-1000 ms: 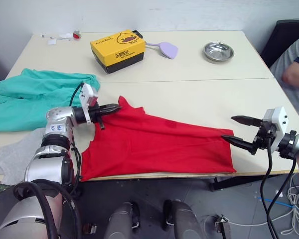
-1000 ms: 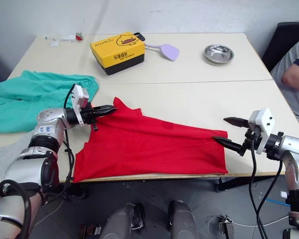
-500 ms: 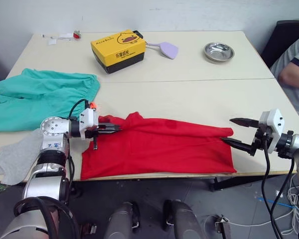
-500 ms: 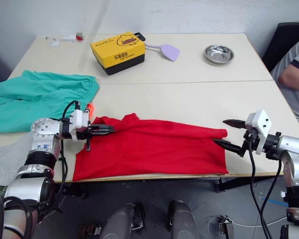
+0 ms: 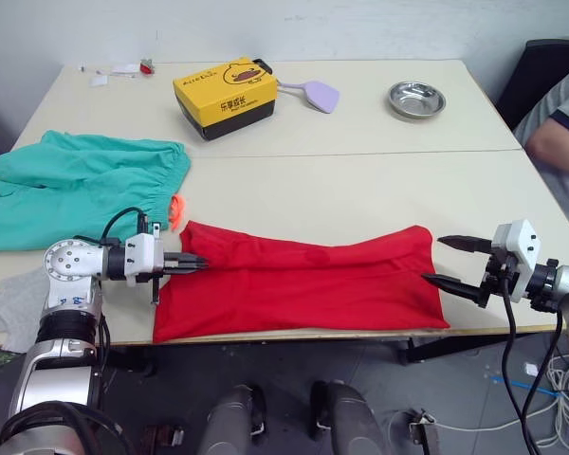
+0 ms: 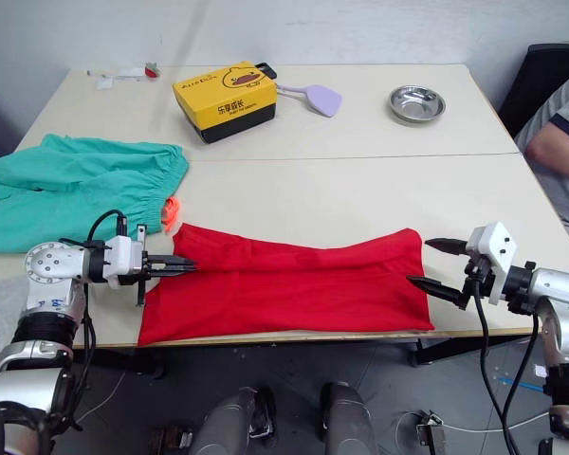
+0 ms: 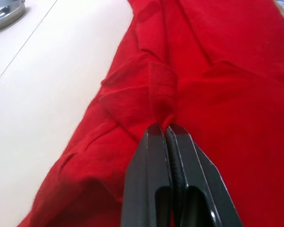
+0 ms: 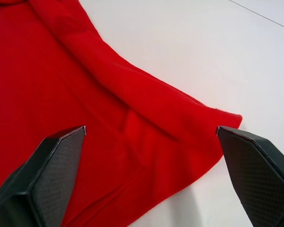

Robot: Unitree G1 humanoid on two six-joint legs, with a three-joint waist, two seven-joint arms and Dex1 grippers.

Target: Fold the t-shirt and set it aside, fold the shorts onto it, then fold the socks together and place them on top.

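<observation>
Left pincer (image 7: 164, 130) pinched closed, right pincer (image 5: 454, 262) spread wide, both arms low.

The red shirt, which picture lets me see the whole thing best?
The left eye view: the t-shirt lies spread across the table's near edge, all in sight. The right eye view shows much the same. The left wrist view shows the left gripper pinching its cloth; the right wrist view shows one corner between the right gripper's open fingers.

Yellow box (image 5: 224, 96) bore a duck picture and black Chinese characters, too small to read
</observation>
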